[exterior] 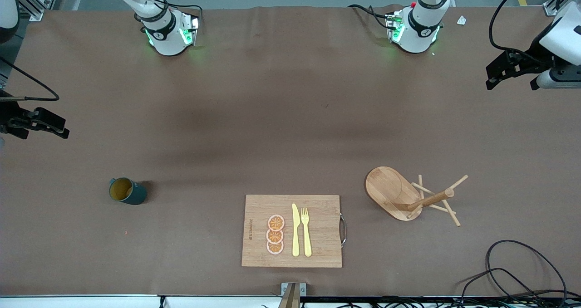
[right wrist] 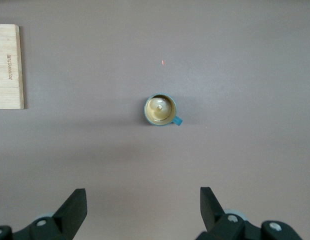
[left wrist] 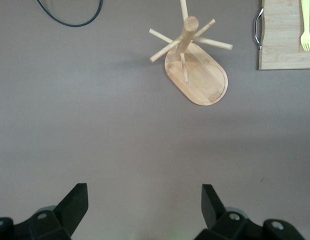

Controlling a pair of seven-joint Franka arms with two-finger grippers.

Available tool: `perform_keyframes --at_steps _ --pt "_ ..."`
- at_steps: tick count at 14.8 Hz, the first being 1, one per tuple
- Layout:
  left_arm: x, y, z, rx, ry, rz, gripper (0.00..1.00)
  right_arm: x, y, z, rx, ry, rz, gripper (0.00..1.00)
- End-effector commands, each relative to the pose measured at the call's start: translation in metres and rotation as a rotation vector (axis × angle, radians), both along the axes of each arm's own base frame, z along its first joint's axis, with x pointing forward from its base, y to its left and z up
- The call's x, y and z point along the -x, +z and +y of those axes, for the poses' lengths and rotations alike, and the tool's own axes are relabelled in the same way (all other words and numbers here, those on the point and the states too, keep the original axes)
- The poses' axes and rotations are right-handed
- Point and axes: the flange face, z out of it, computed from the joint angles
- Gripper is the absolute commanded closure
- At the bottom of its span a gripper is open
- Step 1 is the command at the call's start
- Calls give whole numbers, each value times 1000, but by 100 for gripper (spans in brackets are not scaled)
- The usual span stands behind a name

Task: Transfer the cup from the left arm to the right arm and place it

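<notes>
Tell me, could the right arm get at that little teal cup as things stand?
Probably yes. The cup stands alone on bare table toward the right arm's end, and the right gripper hangs open above the table with nothing between them.

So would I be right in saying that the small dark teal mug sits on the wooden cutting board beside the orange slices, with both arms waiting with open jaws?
Not quite: the small dark teal mug stands on the bare brown table, toward the right arm's end, apart from the wooden cutting board with the orange slices; the front view shows it. The left gripper and right gripper do wait with open jaws.
</notes>
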Motion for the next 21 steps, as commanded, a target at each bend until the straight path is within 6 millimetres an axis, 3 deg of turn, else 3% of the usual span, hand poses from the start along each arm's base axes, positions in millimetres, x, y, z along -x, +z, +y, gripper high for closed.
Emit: perform_keyframes --at_steps 1,8,11,15,21 --pt "7 10 -1 16 -4 6 0 5 -5 -4 -4 -23 6 0" --pt "7 10 -1 15 -7 32 0 1 0 2 -29 -22 -93 0" --pt "7 11 1 14 -13 30 0 15 -3 2 -31 -12 -47 0" --pt "7 11 -2 14 -16 30 0 18 20 2 -21 -18 -42 0" --pt "7 11 -3 15 -17 30 0 17 22 5 -19 0 -47 0"
